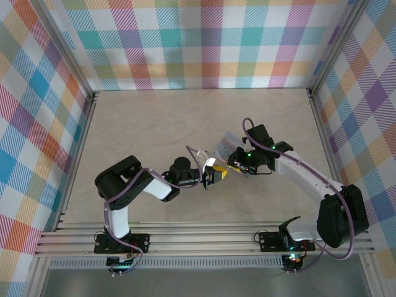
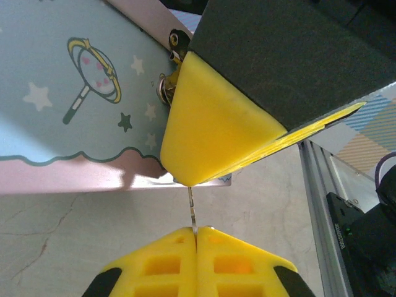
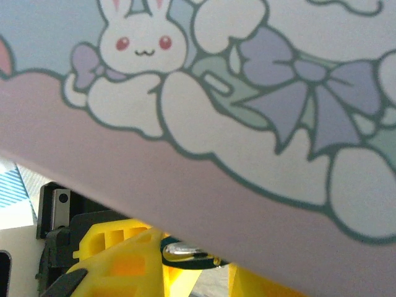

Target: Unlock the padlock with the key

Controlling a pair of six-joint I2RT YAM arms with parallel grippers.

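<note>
The thin pale key [image 2: 193, 210] stands upright, pinched at its base by my left gripper [image 2: 197, 234], whose yellow pads are shut together. The key's tip runs up under a yellow finger [image 2: 210, 124] of my right gripper. That finger hides most of the padlock; a shiny bit of metal [image 2: 164, 88] shows at its edge, against the pale blue tin box [image 2: 62, 93]. In the right wrist view the dark padlock [image 3: 185, 252] with its shiny metal sits between the yellow fingers of my right gripper [image 3: 192, 272], just under the tin box [image 3: 247, 93]. From above, both grippers [image 1: 216, 175] [image 1: 237, 162] meet beside the box [image 1: 226, 145].
Checked walls close in the beige table [image 1: 154, 124] on three sides. Aluminium rails [image 1: 204, 238] run along the near edge, and one rail [image 2: 315, 204] shows on the right of the left wrist view, well away from my left gripper. The arms' bases stand on the near rails.
</note>
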